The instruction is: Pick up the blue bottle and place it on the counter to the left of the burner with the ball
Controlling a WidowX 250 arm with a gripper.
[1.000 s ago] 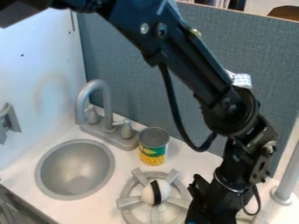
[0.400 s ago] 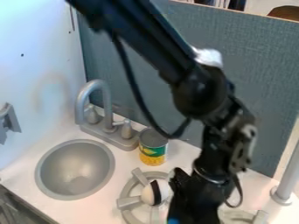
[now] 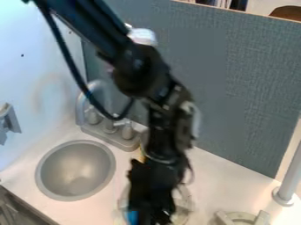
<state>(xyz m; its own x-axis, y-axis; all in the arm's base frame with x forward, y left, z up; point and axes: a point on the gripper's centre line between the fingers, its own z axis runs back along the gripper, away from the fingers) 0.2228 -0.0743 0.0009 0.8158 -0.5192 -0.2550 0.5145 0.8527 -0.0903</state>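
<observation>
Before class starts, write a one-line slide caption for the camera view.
The black tool hangs over a toy stove burner, beside a round gray sink and faucet.

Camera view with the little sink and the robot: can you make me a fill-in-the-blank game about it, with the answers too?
1. The sink is shaped like a ____, not a square.
2. The counter around the sink is coloured ____.
3. The robot arm comes in from the ____ edge of the picture.
4. In the picture, the black tool hangs over the stove burner, to the ____ of the sink.

Missing words: circle; white; top; right.
</observation>
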